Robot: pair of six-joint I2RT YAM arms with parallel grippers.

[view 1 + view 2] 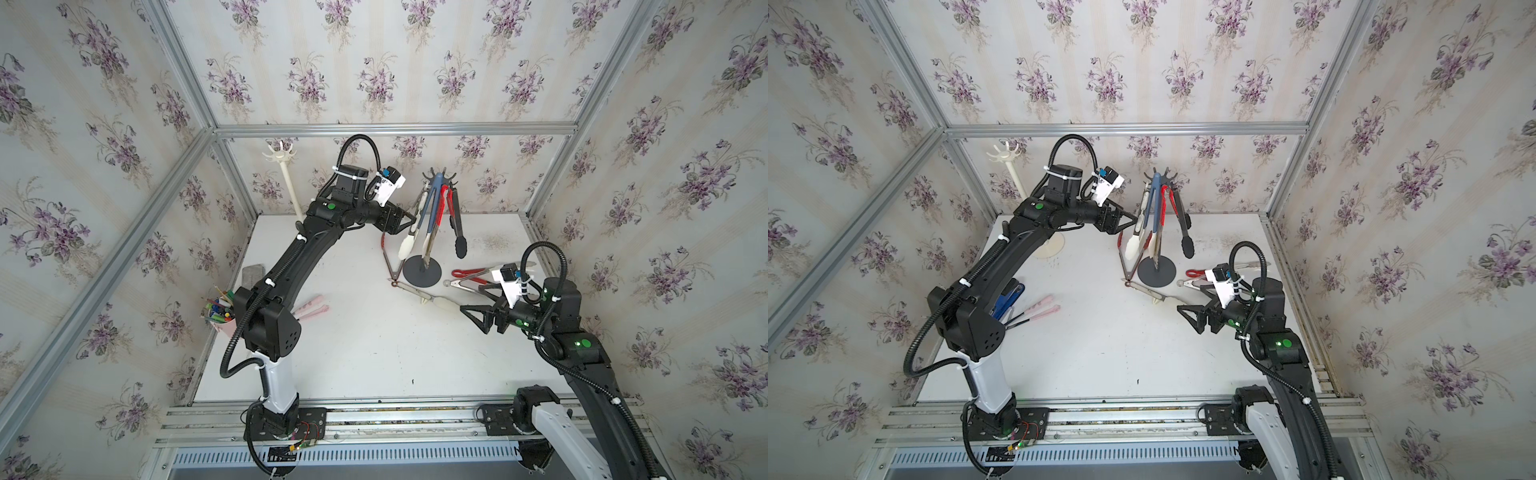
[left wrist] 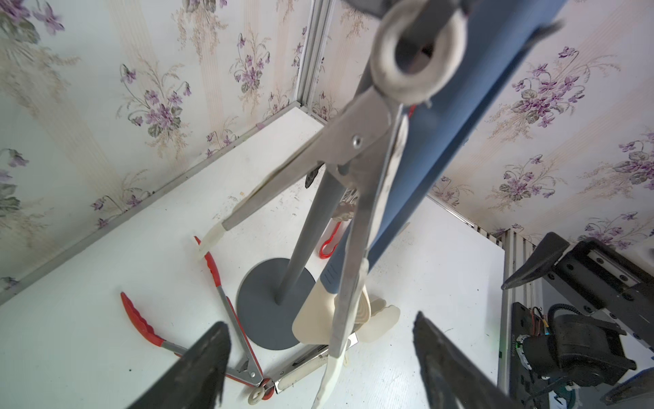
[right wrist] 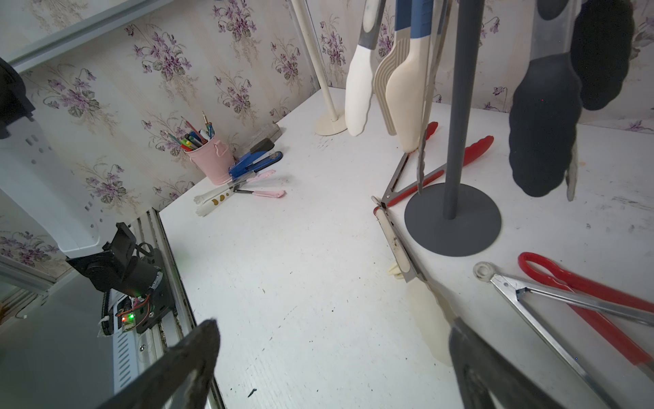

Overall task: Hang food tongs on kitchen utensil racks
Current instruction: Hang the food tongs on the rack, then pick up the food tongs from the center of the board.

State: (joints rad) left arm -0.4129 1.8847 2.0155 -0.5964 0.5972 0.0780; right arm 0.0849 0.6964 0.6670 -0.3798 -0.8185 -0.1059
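**Halfway there: 4 hung, 4 on the table**

On the white table (image 1: 365, 353), the dark grey rack (image 1: 415, 272) is carrying all the load while the cream rack (image 1: 289, 183) at the back stands bare, every hook free. I count 4 tongs on the grey crown: the blue pair (image 1: 434, 199), the black pair (image 1: 457, 232), the steel pair with white tips (image 1: 409, 241) and the red pair (image 1: 445, 203).

The left gripper (image 1: 409, 222) sits right at that steel pair with its jaws spread wide. In the left wrist view the ring is over a hook and neither finger seems to touch the arms, so I'd call that one hung.

That leaves 4 pairs flat on the table: the red-tipped pair (image 1: 386, 257) touching the grey base, the cream-tipped pair (image 1: 419, 293) just in front of it, and the red loop-handled pair (image 1: 469, 273) crossed with a plain steel pair (image 1: 465, 284) to the right. The right gripper (image 1: 473, 320) hovers wide and empty, near the cream tip.

Room now: walls close 3 sides, a metal rail the front. The table's middle is open. Around the grey base it's crowded, with dangling tips above. The pink pen cup (image 3: 212, 159) and the blue stapler (image 3: 253, 163) crowd the left edge.
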